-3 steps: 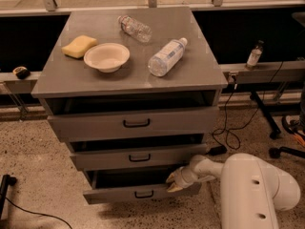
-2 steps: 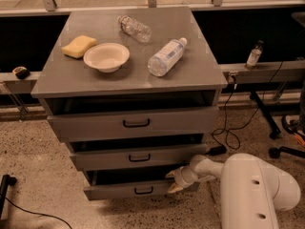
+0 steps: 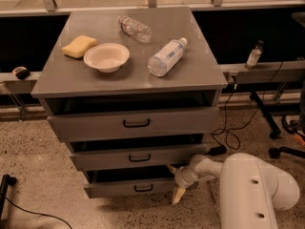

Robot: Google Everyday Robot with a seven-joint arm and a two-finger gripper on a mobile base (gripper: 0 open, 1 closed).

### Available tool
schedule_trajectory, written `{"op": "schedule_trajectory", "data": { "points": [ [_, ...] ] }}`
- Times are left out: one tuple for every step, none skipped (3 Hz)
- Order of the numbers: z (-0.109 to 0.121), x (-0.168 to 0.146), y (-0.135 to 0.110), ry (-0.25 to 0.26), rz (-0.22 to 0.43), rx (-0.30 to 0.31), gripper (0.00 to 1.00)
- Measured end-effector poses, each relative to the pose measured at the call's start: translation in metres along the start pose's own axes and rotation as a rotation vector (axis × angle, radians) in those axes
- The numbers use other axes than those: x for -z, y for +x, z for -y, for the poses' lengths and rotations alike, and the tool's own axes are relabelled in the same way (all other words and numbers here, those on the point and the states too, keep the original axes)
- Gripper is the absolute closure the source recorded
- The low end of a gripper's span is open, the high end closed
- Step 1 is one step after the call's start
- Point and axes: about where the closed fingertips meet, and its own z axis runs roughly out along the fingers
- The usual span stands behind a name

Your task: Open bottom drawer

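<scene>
One tool (image 3: 178,191) apparently touching bottom drawer (image 3: 123,188).

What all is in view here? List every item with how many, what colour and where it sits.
cabinet: one, grey, centre of view
top drawer: one, grey, highest front
middle drawer: one, grey, between the other two
bottom drawer: one, grey with black handle, lowest front
sponge: one, yellow, cabinet top, left
bowl: one, white, right of the sponge
crumpled bottle: one, clear, lying at the back of the top
labelled bottle: one, clear, lying right of the bowl
small bottle: one, pale, standing on the right ledge
cables: several, black, floor at right
arm: one, white, lower right
gripper: one, cream-tipped, at the bottom drawer's right end
</scene>
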Motion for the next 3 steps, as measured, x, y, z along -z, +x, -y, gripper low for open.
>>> {"op": "schedule_trajectory", "data": {
  "points": [
    [-0.010,-0.003,0.001,-0.076,-0.064,0.018,0.07],
    [-0.038,0.003,0.004,-0.166,-0.117,0.007,0.26],
    [-0.066,0.013,0.000,-0.227,-0.120,-0.005,0.50]
  ]
}}
